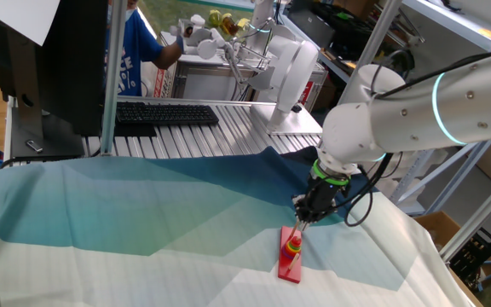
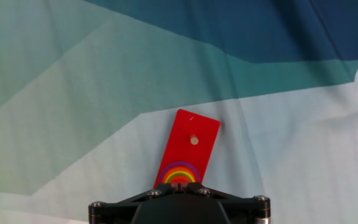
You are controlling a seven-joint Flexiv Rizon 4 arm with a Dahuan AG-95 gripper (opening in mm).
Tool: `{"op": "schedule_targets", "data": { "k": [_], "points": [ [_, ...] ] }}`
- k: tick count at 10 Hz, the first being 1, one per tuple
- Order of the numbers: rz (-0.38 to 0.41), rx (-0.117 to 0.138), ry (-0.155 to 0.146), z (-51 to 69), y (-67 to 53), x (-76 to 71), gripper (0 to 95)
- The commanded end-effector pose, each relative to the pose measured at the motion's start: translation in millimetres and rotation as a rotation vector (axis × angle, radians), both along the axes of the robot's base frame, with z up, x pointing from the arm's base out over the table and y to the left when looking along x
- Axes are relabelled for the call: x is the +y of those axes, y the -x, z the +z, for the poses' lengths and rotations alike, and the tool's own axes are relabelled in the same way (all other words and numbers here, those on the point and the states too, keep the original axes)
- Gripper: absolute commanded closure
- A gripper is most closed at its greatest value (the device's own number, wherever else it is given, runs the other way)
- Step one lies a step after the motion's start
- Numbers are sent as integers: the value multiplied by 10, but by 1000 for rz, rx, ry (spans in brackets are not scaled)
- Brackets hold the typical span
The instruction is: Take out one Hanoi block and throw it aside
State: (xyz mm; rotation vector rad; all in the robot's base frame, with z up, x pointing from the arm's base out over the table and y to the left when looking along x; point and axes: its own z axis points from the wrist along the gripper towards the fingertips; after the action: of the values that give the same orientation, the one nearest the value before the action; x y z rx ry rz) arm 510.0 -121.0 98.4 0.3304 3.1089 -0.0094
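Note:
A long flat red base board [image 2: 188, 146] lies on the cloth, with a bare peg [image 2: 194, 140] at its far end. It also shows in the fixed view [image 1: 290, 260]. A stack of rainbow rings [image 2: 179, 172] sits at the board's near end, seen in the fixed view as a yellow and green pile [image 1: 293, 248]. My gripper [image 2: 179, 185] hangs right over this stack. Its fingers stand close together, with nothing pinched between the tips. In the fixed view the gripper [image 1: 301, 223] is just above the stack.
A blue-green and white cloth [image 1: 143, 213] covers the table. A keyboard [image 1: 164, 113] and monitor stand at the back left, and a white machine [image 1: 284, 72] at the back. The table's right edge is near the arm. A person in blue [image 1: 135, 47] is behind.

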Motion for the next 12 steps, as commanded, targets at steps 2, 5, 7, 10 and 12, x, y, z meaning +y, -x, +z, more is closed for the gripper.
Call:
{"op": "schedule_targets", "data": {
  "k": [2, 5, 7, 10, 12],
  "points": [
    [-6, -1, 8, -34, -18, 0, 950],
    [-9, -1, 7, -63, -23, 6, 950],
    [-9, -4, 8, -118, -34, 17, 950],
    [-12, -6, 7, -153, -40, 19, 950],
    [-20, -6, 7, -154, -40, 19, 950]
  ]
}}
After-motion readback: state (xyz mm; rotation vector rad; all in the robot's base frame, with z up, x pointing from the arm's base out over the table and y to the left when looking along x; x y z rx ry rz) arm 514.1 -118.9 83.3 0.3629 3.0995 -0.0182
